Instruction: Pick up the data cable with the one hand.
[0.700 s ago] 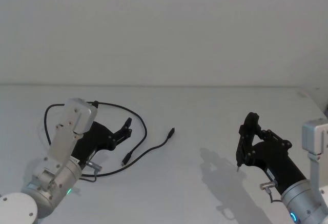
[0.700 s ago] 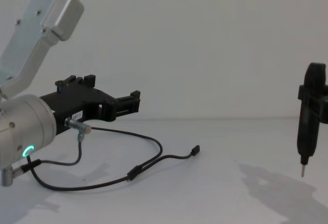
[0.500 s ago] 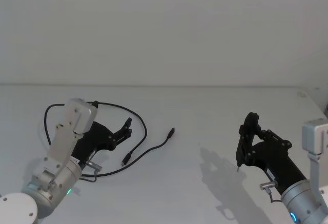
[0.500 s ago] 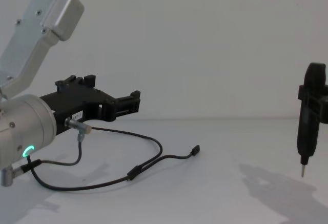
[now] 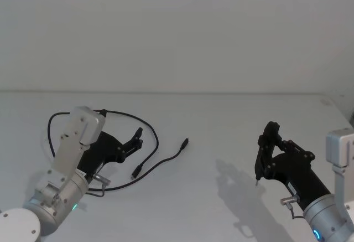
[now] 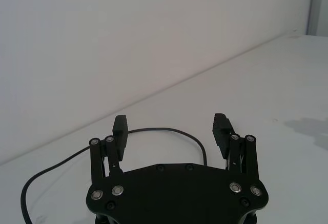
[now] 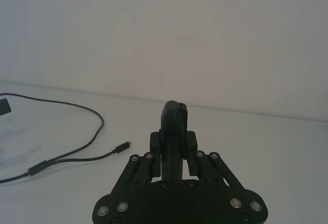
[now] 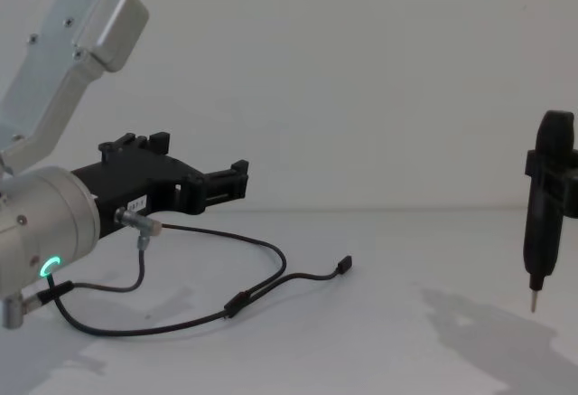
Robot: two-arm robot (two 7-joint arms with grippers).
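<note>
The data cable (image 5: 156, 137) is a thin black line looped on the white table, with an inline splitter (image 5: 135, 171) and a branch ending in a small plug (image 5: 185, 141). It also shows in the chest view, where the data cable (image 8: 274, 257) lies low on the table. My left gripper (image 5: 138, 137) hovers over the loop, open and holding nothing. In the left wrist view the left gripper (image 6: 171, 125) has the cable (image 6: 197, 143) curving just beyond its fingers (image 6: 120, 127). My right gripper (image 5: 265, 148) holds a black pen-shaped tool at the right, well away from the cable.
A short wire with a silver elbow plug (image 8: 135, 223) belongs to my left arm, close above the cable. The right gripper (image 8: 546, 205) casts a shadow on the table (image 8: 470, 323). A pale wall stands behind the table's far edge.
</note>
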